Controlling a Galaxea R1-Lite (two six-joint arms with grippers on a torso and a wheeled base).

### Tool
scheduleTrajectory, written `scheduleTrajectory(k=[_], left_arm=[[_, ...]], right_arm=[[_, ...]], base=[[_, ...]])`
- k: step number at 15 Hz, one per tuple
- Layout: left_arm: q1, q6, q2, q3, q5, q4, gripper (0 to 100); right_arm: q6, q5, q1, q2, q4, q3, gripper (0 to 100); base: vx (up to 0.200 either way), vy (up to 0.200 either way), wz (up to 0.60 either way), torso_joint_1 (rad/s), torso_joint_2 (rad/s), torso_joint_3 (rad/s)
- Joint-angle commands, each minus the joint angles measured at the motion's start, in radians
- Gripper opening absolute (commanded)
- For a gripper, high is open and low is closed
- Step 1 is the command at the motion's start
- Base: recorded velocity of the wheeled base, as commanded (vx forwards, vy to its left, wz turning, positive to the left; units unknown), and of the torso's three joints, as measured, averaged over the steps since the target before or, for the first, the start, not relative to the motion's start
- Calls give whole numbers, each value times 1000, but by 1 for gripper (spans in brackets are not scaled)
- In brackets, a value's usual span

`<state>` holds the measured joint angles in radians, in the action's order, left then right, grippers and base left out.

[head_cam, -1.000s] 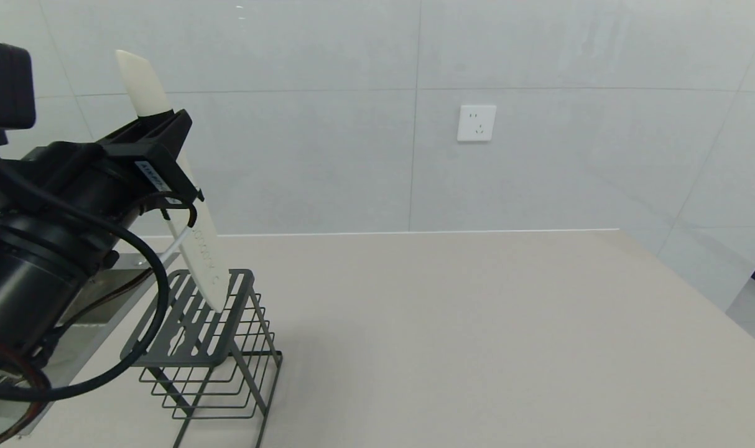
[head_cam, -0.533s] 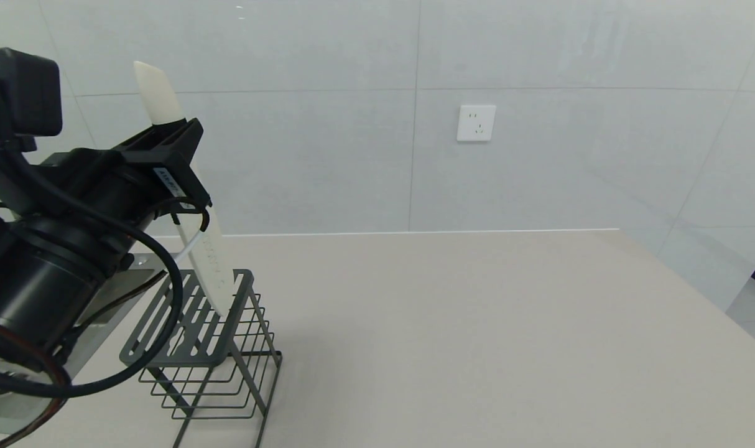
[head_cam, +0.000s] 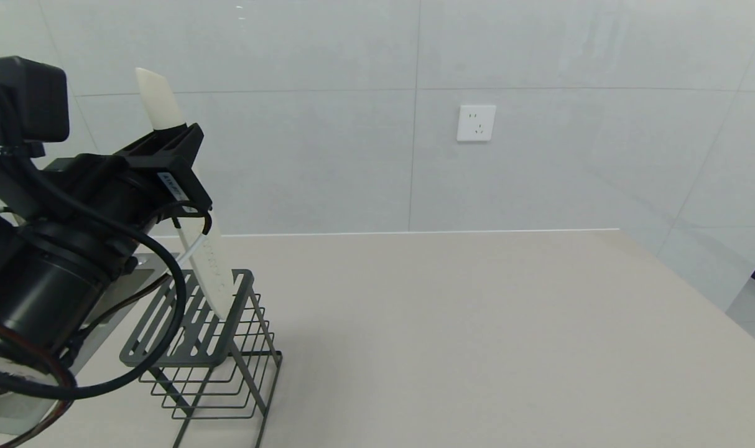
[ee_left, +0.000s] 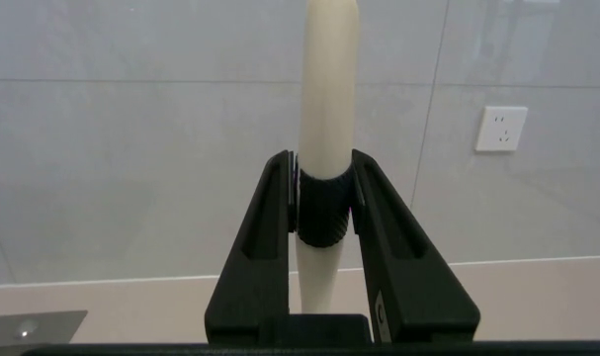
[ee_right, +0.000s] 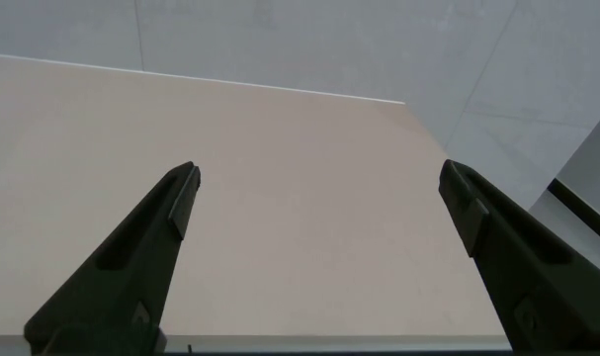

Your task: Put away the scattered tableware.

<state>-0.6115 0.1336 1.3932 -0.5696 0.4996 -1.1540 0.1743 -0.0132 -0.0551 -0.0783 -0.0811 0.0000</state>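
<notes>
My left gripper (head_cam: 173, 148) is shut on a white knife (head_cam: 211, 267) with a cream handle (head_cam: 157, 102). It holds the knife upright and slightly tilted, blade down, gripping where handle meets blade. The blade tip is at the slotted top of a dark grey wire rack (head_cam: 185, 341) on the beige counter; whether it has entered a slot cannot be told. In the left wrist view the handle (ee_left: 329, 89) rises between the two black fingers (ee_left: 265, 227) of the left gripper (ee_left: 325, 173). My right gripper (ee_right: 319, 193) stands open above bare counter (ee_right: 280, 138).
A steel sink edge (head_cam: 113, 298) lies left of the rack, behind my left arm. A white wall socket (head_cam: 476, 122) sits on the tiled wall. The counter stretches right of the rack to its far right edge (head_cam: 694, 286).
My left arm has shifted slightly right and lower with the knife, bringing the blade tip down onto the rack's slotted top.
</notes>
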Motion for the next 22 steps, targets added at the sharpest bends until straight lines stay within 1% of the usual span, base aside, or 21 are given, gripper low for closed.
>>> scheduleTrajectory(k=[1, 2, 3, 5, 6, 8, 10, 14, 15, 17, 18, 19, 22], left_arm=[[-2, 0, 3, 2, 1, 2, 0], [-7, 0, 4, 2, 4, 2, 0], [-21, 1, 3, 2, 25, 2, 0], [-85, 3, 1, 2, 97, 0, 0], [-97, 4, 0, 0, 103, -1, 0], [-90, 21, -11, 0, 103, -12, 0], [-91, 23, -22, 4, 106, -13, 0], [-91, 26, -34, 43, 108, -16, 0], [-91, 34, -34, 43, 108, -16, 0], [-90, 67, -45, 40, 103, -36, 0], [-90, 70, -45, 40, 102, -38, 0], [-88, 95, -51, 37, 100, -53, 0], [-96, 95, -49, 43, 99, -56, 0]], right_arm=[[1, -1, 0, -1, 0, 0, 100], [1, 1, 1, -1, 0, 0, 100], [1, -1, 0, -1, 0, 0, 100], [1, -1, 0, -1, 0, 0, 100], [1, -1, 1, -1, 0, 0, 100], [1, -1, 1, -1, 0, 0, 100], [1, -1, 1, -1, 0, 0, 100], [1, -1, 1, -1, 0, 0, 100], [1, -1, 0, -1, 0, 0, 100], [1, -1, 1, -1, 0, 0, 100], [1, -1, 1, -1, 0, 0, 100], [1, -1, 1, -1, 0, 0, 100], [1, -1, 1, -1, 0, 0, 100]], base=[[0, 0, 0, 0, 0, 0], [0, 0, 0, 0, 0, 0], [0, 0, 0, 0, 0, 0], [0, 0, 0, 0, 0, 0], [0, 0, 0, 0, 0, 0], [0, 0, 0, 0, 0, 0], [0, 0, 0, 0, 0, 0], [0, 0, 0, 0, 0, 0], [0, 0, 0, 0, 0, 0], [0, 0, 0, 0, 0, 0], [0, 0, 0, 0, 0, 0], [0, 0, 0, 0, 0, 0], [0, 0, 0, 0, 0, 0]])
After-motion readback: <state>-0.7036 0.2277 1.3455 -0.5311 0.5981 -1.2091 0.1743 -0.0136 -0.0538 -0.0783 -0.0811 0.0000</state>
